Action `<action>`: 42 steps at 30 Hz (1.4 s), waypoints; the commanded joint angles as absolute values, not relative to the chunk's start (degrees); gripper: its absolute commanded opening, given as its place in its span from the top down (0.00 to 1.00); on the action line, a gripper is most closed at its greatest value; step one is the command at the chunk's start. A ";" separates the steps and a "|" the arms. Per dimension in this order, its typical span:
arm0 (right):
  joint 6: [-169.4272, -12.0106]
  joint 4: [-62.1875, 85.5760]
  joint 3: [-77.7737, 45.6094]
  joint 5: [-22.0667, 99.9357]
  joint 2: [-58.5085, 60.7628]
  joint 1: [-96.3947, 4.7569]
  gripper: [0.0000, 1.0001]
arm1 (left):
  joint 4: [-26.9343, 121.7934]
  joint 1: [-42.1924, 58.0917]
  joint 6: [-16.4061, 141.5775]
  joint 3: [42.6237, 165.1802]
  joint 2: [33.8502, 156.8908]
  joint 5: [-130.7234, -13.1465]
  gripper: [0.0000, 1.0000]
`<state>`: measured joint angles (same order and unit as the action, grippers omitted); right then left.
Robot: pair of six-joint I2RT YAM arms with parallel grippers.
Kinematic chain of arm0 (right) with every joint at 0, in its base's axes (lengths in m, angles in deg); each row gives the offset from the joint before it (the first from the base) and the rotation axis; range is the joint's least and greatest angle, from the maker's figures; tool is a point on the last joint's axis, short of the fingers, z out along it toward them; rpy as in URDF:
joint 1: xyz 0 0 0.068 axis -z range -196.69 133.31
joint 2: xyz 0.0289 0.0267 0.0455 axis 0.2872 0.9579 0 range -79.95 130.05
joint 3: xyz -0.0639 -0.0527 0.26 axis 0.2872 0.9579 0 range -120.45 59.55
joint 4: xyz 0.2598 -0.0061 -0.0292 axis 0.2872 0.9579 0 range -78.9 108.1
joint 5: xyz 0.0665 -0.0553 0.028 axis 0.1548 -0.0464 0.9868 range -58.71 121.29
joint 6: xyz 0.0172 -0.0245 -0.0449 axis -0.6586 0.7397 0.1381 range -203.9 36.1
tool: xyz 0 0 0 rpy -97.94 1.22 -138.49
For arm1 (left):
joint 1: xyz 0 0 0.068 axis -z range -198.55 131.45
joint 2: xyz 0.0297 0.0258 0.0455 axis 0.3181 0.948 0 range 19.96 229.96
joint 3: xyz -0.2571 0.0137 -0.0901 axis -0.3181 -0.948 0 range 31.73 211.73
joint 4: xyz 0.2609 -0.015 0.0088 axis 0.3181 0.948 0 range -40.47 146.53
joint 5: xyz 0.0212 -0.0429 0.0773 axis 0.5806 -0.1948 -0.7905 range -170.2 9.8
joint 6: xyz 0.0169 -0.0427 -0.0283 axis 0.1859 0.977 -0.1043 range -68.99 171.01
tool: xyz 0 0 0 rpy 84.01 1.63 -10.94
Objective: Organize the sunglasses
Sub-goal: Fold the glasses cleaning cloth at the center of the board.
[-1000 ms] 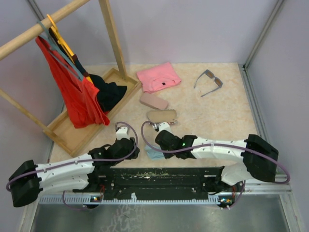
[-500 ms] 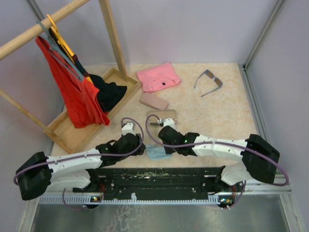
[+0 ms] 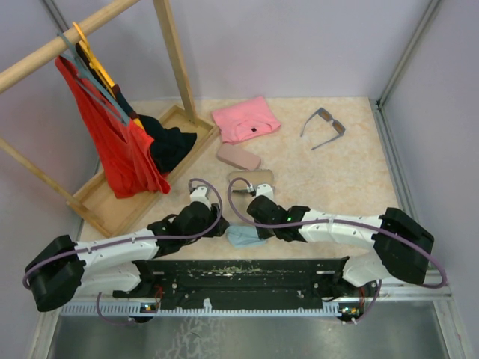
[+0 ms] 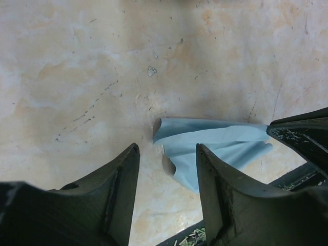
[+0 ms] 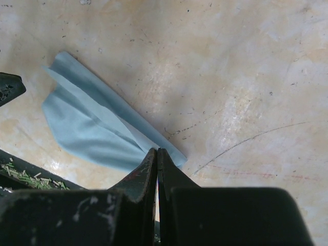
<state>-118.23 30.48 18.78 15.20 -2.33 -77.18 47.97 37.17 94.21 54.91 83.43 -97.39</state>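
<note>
Grey-blue sunglasses (image 3: 323, 127) with dark lenses lie unfolded at the table's far right, well away from both arms. A light blue cloth (image 3: 243, 238) lies crumpled near the front edge, between the two grippers. My right gripper (image 3: 253, 226) is shut, and its tips (image 5: 157, 150) pinch the cloth (image 5: 92, 130) at one corner, where the folds converge. My left gripper (image 3: 218, 224) is open. In the left wrist view its fingertips (image 4: 166, 154) sit just short of the cloth's (image 4: 215, 143) free left end, which curls up off the table.
A tan oblong case (image 3: 251, 178) lies just beyond the grippers, and a pink case (image 3: 238, 156) behind it. A folded pink garment (image 3: 245, 118) lies further back. The wooden rack tray (image 3: 101, 202) with hanging clothes (image 3: 112, 142) fills the left. The black base rail (image 3: 247, 273) borders the front.
My left arm has reached forward and right, up to the cloth, with its jaws a little wider. My right gripper has shifted slightly, and the cloth lies about where it was.
</note>
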 commanded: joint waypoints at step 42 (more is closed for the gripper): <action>-118.83 28.77 19.08 15.08 -5.09 -76.73 1.00 | 38.94 34.76 86.48 56.13 94.82 -87.21 0.78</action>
